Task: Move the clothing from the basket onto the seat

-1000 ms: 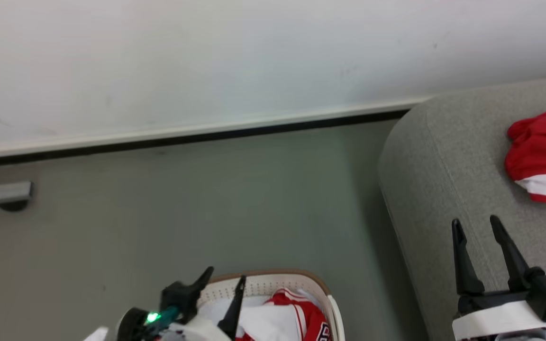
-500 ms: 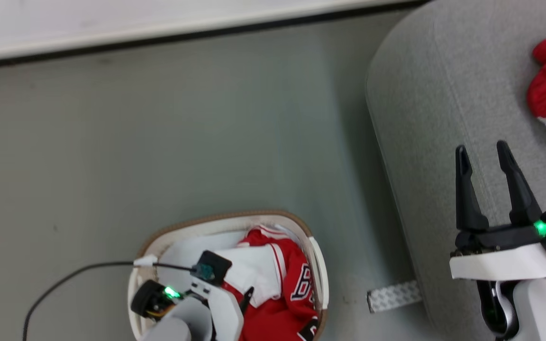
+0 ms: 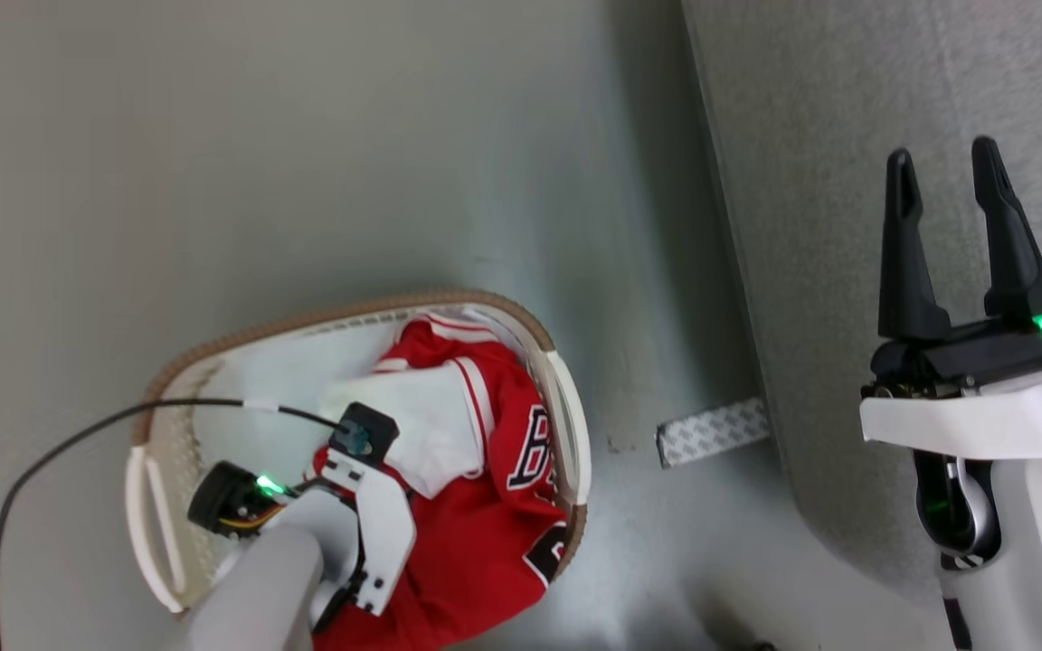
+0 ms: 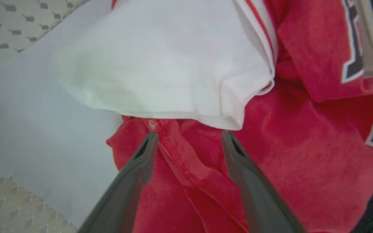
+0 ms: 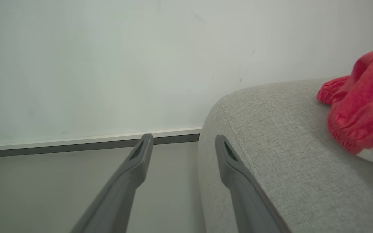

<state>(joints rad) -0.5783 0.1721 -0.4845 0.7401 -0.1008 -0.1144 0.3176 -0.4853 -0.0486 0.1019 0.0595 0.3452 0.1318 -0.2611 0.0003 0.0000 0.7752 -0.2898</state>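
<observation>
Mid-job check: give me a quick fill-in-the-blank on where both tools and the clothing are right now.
1. The left tool is down inside the basket, its jaws ____.
2. The clothing right under it is white and ____.
3. The right tool hovers at the edge of the seat, holding ____.
4. One red garment lies on the ____.

Missing words: open; red; nothing; seat.
</observation>
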